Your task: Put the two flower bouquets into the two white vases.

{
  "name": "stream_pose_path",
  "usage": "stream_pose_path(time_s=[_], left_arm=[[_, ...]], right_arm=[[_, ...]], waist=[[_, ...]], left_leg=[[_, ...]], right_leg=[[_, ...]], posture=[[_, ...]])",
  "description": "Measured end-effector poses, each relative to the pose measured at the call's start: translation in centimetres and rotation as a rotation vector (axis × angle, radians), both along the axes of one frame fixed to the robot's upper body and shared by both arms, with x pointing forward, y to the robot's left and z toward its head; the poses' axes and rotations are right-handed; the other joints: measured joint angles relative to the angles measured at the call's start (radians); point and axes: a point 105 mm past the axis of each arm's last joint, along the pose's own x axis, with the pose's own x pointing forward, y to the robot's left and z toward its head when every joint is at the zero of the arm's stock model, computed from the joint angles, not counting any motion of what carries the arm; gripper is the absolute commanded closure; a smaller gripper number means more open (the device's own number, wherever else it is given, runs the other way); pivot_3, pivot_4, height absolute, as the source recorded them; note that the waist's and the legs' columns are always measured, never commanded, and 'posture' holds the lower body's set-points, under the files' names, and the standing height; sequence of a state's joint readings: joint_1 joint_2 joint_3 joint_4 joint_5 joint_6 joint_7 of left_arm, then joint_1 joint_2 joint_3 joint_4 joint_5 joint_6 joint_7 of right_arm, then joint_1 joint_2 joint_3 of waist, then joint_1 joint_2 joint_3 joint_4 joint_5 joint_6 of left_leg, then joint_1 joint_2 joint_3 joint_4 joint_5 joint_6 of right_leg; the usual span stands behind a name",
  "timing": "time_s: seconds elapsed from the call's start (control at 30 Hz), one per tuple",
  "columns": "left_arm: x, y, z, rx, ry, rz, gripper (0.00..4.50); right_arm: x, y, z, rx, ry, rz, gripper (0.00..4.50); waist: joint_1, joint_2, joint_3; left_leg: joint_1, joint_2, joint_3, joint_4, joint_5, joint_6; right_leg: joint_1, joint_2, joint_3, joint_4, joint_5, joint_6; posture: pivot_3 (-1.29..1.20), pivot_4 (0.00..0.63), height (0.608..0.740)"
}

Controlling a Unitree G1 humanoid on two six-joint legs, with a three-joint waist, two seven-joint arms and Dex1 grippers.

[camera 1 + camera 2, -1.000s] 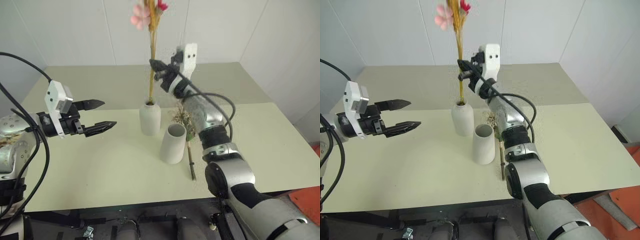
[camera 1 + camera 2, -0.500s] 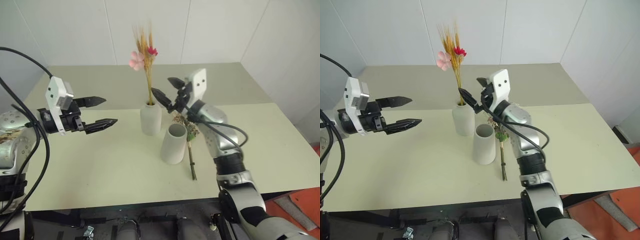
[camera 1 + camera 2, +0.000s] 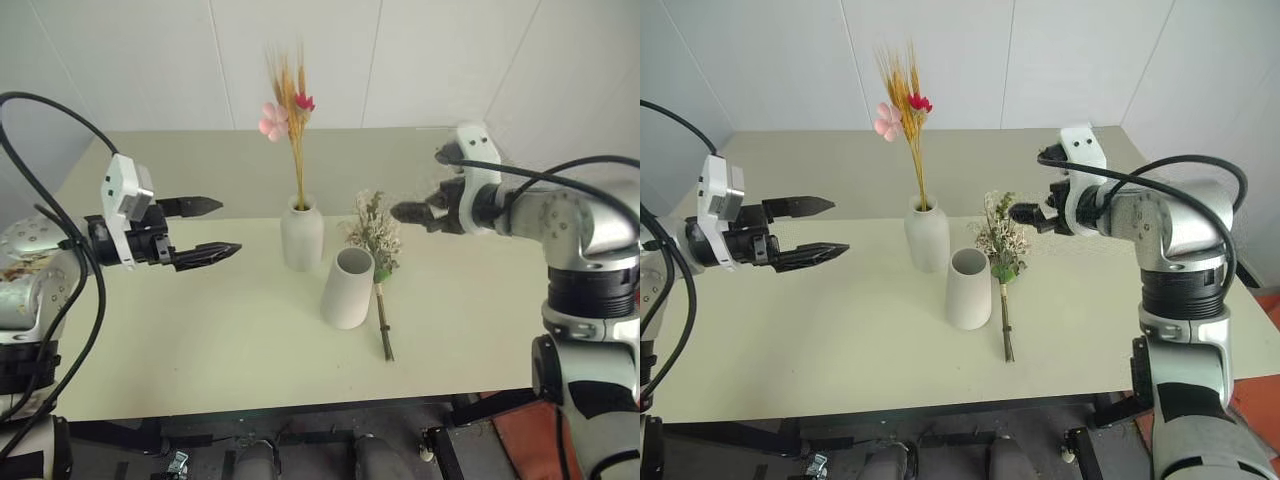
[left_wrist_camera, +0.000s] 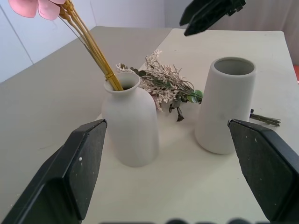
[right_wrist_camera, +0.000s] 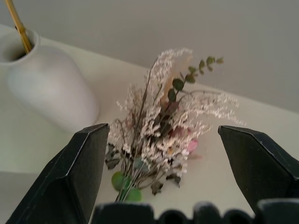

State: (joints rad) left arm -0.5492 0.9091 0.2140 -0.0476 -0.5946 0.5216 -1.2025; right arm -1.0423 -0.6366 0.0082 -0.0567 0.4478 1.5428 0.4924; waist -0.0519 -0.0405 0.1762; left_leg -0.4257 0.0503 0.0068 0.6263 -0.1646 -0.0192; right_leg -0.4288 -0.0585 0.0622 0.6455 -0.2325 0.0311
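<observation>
1. Matte white wide-mouthed tapered vase point(image 3: 346, 288): upright on the pale green table point(image 3: 200, 340), empty.
2. Bushy bouquet of beige dried sprays, green leaves and pink roses point(image 3: 375, 240): lying flat just right of the tapered vase, stems toward the table's near edge.
3. Small white narrow-necked bottle vase point(image 3: 301, 236): just behind-left of the tapered vase, holding the thin yellow-straw bouquet with pink and red blossoms point(image 3: 292, 100).
4. Left gripper point(image 3: 218, 229): well left of the tapered vase, fingers apart, empty.
5. Right gripper point(image 3: 408, 212): above and right of it, fingers spread, empty.
</observation>
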Motion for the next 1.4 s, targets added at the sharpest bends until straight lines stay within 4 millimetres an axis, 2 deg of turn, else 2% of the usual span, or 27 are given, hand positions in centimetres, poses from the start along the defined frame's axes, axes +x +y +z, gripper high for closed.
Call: stream_pose_path(time_s=[0.13, 0.3, 0.7, 0.83, 1.1, 1.17, 1.3, 1.4], left_arm=[[-0.2, -0.1, 0.0, 0.002, 0.005, -0.022, 0.00], [-0.1, -0.4, -0.1, -0.002, 0.008, -0.038, 0.00], [0.0, -0.5, -0.1, -0.002, 0.010, -0.039, 0.00], [0.0, -0.5, -0.1, -0.002, 0.009, -0.036, 0.00], [0.0, -0.5, -0.1, -0.003, 0.008, -0.031, 0.00], [0.0, -0.5, -0.1, -0.003, 0.007, -0.029, 0.00], [0.1, -0.5, -0.1, -0.004, 0.006, -0.026, 0.00], [0.1, -0.5, -0.1, -0.004, 0.005, -0.026, 0.00]], right_arm=[[-1.0, 0.1, -2.2, -0.078, 0.124, 0.034, 0.05], [-2.1, 0.5, -6.1, -0.163, 0.254, 0.083, 0.05], [-1.3, 2.6, -9.3, -0.178, 0.328, 0.048, 0.05], [-1.1, 2.6, -10.1, -0.201, 0.338, 0.019, 0.90], [-0.8, 1.9, -11.1, -0.239, 0.338, -0.022, 3.73], [-0.7, 1.6, -11.0, -0.243, 0.331, -0.033, 4.28], [-0.3, 0.9, -10.7, -0.231, 0.320, -0.071, 4.29], [0.7, -0.8, -9.5, -0.181, 0.268, -0.157, 4.29]], waist=[[0.004, 0.000, 0.000], [0.007, 0.000, 0.000], [0.007, 0.000, 0.000], [0.007, 0.000, 0.000], [0.007, 0.000, 0.000], [0.007, 0.000, 0.000], [0.007, 0.000, 0.000], [0.008, 0.000, 0.000]], left_leg=[[0.000, 0.000, 0.000, 0.000, 0.000, 0.000], [-0.001, 0.000, 0.000, 0.000, 0.000, 0.000], [-0.001, 0.000, 0.000, 0.001, 0.000, 0.000], [-0.002, 0.000, 0.000, 0.001, 0.000, 0.000], [-0.002, 0.000, -0.001, 0.001, 0.000, 0.000], [-0.002, 0.000, -0.001, 0.001, 0.000, 0.000], [-0.002, 0.000, -0.001, 0.001, 0.000, 0.000], [-0.003, 0.000, -0.001, 0.001, 0.000, 0.000]], right_leg=[[0.000, 0.000, 0.000, 0.000, 0.000, 0.001], [0.000, 0.000, 0.000, 0.000, -0.001, 0.002], [0.000, 0.000, 0.000, 0.000, -0.001, 0.002], [-0.001, 0.000, 0.000, 0.000, -0.001, 0.002], [-0.001, 0.000, -0.001, 0.000, -0.001, 0.002], [-0.001, 0.000, -0.001, 0.000, -0.001, 0.002], [-0.001, 0.000, -0.001, 0.000, -0.001, 0.002], [-0.002, 0.000, -0.001, 0.000, -0.001, 0.002]], posture=[[0.00, 0.150, 0.740], [0.00, 0.150, 0.740], [0.00, 0.150, 0.740], [0.00, 0.150, 0.740], [0.00, 0.150, 0.740], [0.00, 0.150, 0.740], [0.00, 0.150, 0.740], [0.00, 0.150, 0.740]])
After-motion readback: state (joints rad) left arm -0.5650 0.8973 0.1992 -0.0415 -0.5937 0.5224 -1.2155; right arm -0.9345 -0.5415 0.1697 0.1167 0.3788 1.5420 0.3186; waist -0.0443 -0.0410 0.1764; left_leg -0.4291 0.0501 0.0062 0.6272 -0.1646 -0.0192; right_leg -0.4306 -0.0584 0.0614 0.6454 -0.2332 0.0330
